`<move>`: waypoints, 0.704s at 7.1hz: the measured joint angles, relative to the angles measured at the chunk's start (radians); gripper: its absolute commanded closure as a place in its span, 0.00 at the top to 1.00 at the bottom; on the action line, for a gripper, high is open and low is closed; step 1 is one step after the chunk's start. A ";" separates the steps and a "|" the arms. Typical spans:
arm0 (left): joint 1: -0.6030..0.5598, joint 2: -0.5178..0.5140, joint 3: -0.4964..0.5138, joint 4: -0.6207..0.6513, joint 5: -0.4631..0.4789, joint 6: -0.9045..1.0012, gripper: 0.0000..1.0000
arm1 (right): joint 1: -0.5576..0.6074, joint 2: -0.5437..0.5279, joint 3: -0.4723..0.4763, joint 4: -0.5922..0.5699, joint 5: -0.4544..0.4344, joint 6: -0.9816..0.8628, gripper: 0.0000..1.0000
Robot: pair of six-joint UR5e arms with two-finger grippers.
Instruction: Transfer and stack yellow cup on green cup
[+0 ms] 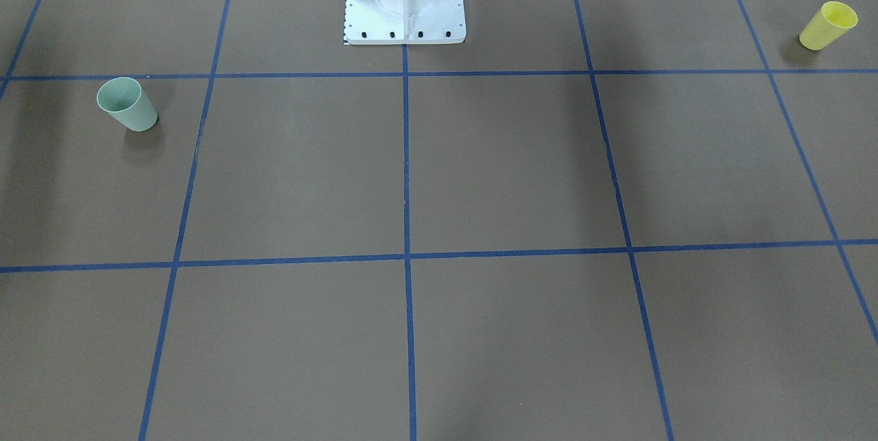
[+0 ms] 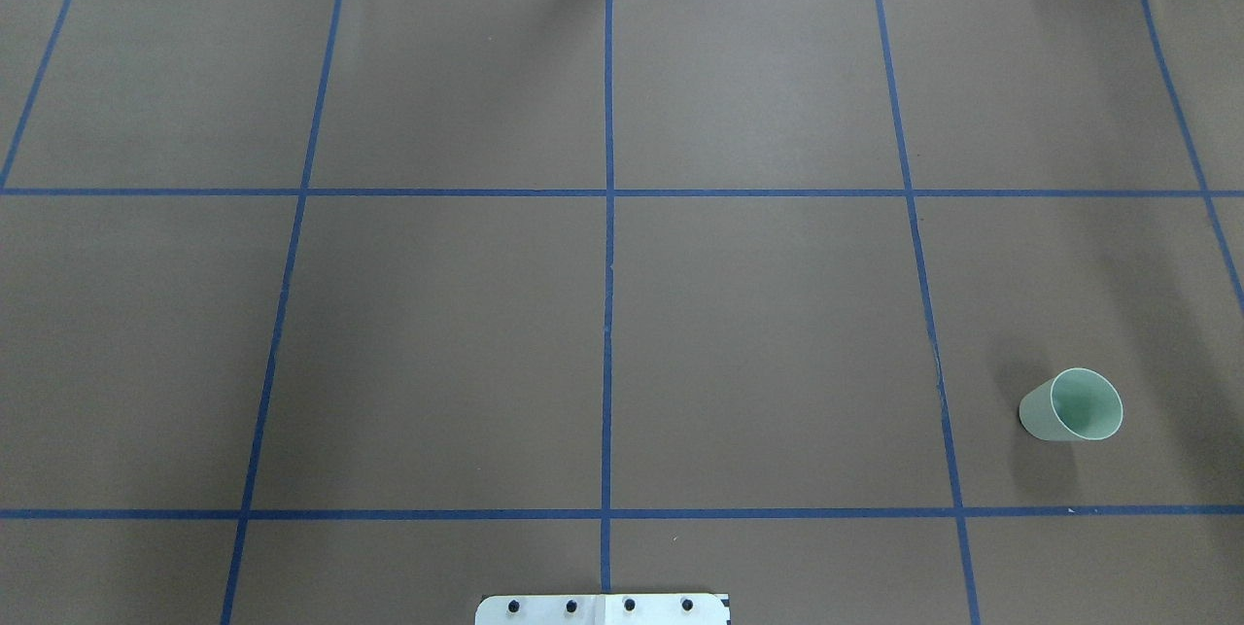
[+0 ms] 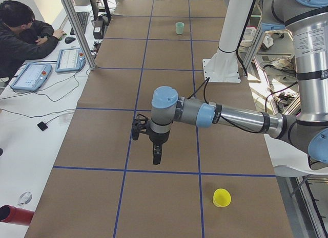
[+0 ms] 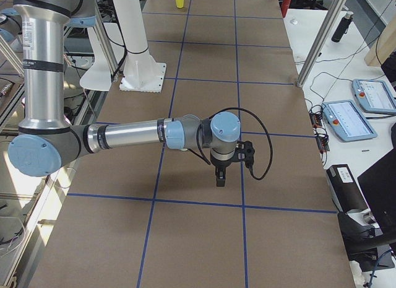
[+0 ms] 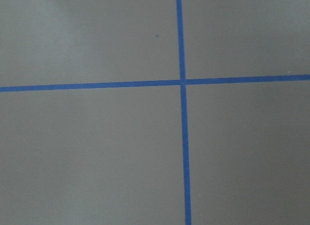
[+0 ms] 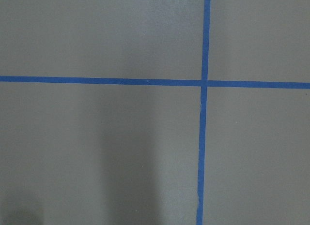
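The yellow cup (image 1: 828, 25) stands upright on the brown table near the robot's left end, also seen in the exterior left view (image 3: 221, 197) and far off in the exterior right view (image 4: 179, 0). The green cup (image 2: 1071, 406) stands upright toward the robot's right end (image 1: 127, 104). My left gripper (image 3: 156, 160) hangs above the table, pointing down, well away from the yellow cup. My right gripper (image 4: 220, 181) hangs the same way over the table's middle strip. Both show only in the side views, so I cannot tell whether they are open or shut. The wrist views show only table and blue tape.
A white robot pedestal (image 1: 405, 9) stands at the table's robot-side edge. Blue tape lines (image 2: 608, 265) divide the brown surface into squares. A person (image 3: 23, 36) sits at a side desk with teach pendants (image 3: 72, 59). Metal frame posts (image 4: 322, 37) rise along the operators' edge.
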 measured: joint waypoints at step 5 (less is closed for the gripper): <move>0.358 0.190 -0.222 0.188 0.339 -0.803 1.00 | 0.000 -0.003 0.020 -0.004 0.003 0.002 1.00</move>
